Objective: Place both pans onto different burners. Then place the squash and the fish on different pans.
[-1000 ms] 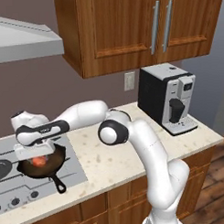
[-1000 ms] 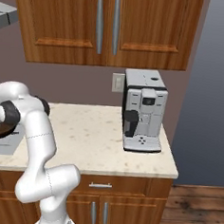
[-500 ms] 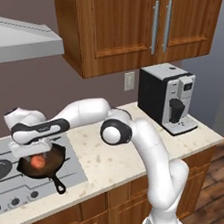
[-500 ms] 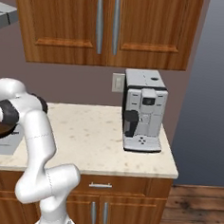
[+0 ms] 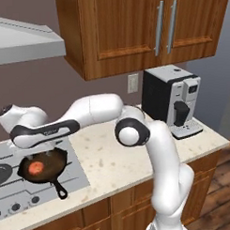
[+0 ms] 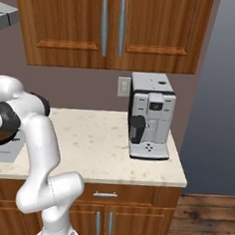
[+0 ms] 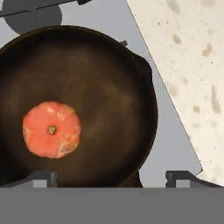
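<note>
Orange-red squash (image 7: 51,129) in rusty skillet (image 7: 109,87) – fingers (image 7: 180,177) spread wide, empty, no legible writing

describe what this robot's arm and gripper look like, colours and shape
The arm is glossy white, built of rounded tubular segments with dark round joint caps. The hand carries a black band with small grey lettering. The gripper ends in two small dark, blocky fingertips. No cables show.
</note>
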You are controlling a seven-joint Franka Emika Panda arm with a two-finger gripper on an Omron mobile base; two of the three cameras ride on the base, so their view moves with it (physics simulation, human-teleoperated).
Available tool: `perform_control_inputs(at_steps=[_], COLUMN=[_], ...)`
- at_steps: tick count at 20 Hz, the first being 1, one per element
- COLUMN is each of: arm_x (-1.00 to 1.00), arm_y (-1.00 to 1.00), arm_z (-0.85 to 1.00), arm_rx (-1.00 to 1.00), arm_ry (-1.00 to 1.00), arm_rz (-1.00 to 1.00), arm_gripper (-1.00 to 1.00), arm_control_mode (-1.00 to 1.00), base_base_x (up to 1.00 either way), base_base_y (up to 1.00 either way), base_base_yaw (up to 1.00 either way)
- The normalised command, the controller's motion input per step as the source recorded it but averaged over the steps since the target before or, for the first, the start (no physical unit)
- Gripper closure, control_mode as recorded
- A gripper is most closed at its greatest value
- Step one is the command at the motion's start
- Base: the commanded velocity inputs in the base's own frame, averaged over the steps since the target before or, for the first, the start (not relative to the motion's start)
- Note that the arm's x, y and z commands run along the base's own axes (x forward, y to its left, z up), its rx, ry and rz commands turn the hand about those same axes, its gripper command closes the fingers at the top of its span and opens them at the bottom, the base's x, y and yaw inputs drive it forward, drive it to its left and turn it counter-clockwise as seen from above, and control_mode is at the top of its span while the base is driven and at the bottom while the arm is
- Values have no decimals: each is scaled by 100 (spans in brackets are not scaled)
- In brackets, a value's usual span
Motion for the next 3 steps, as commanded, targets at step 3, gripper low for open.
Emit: perform_control_inputs(at_steps=[3], arm_x=[-49], arm_y=[-63], arm_z=[37], arm_rx=[6], arm_ry=[-27], arm_rz=[5], arm_gripper=[-100], arm_control_mode=[-100], base_base_x=[0], base_base_y=[0], base_base_yaw=[0])
